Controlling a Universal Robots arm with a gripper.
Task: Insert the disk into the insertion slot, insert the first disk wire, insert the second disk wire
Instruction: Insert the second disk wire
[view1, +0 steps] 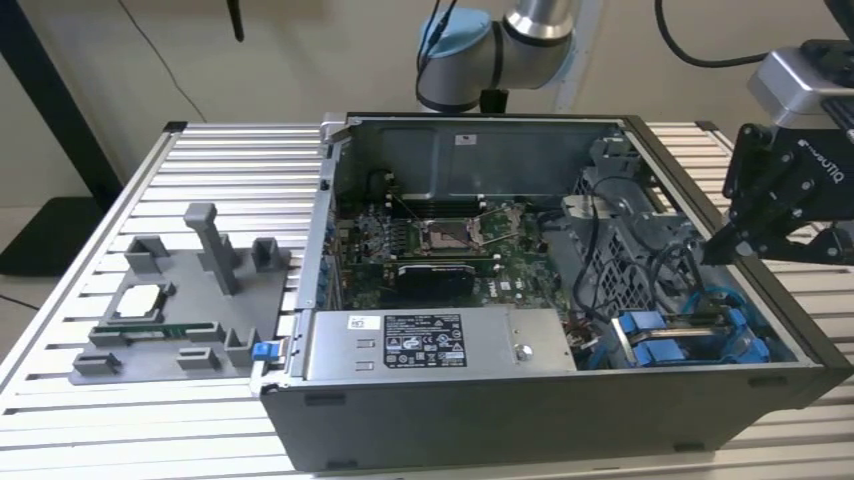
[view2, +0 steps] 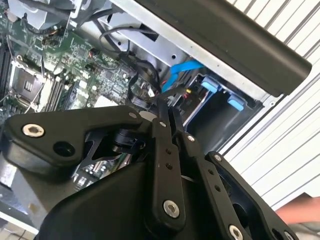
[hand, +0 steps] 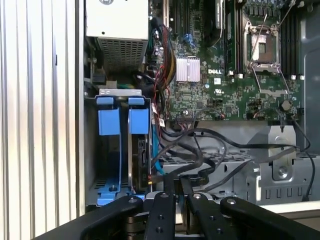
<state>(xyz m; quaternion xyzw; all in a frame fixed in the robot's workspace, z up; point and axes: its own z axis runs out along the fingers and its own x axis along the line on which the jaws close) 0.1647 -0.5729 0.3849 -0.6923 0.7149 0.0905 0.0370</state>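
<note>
The insertion slot (hand: 119, 142) is a grey bay with bright blue rails in the case corner, also seen in the exterior view (view1: 687, 338). The disk (hand: 141, 159) sits edge-on inside it, in its blue carrier. My black gripper (hand: 178, 184) hovers just beside the bay. Its fingertips are pressed together on the end of a black disk wire (hand: 196, 173). In the second wrist view the gripper (view2: 169, 106) pinches that black wire (view2: 176, 91) close to the bay's blue tabs (view2: 210, 86). In the exterior view the gripper (view1: 721, 245) hangs over the case's right wall.
A grey labelled power-supply box (view1: 427, 342) lies along the case front. The motherboard (view1: 441, 240) fills the middle, and a perforated grey cage (view1: 627, 235) with looping black cables stands next to the bay. A blue ribbon cable (view2: 182, 70) runs nearby. A grey fixture tray (view1: 187, 300) rests on the slatted table.
</note>
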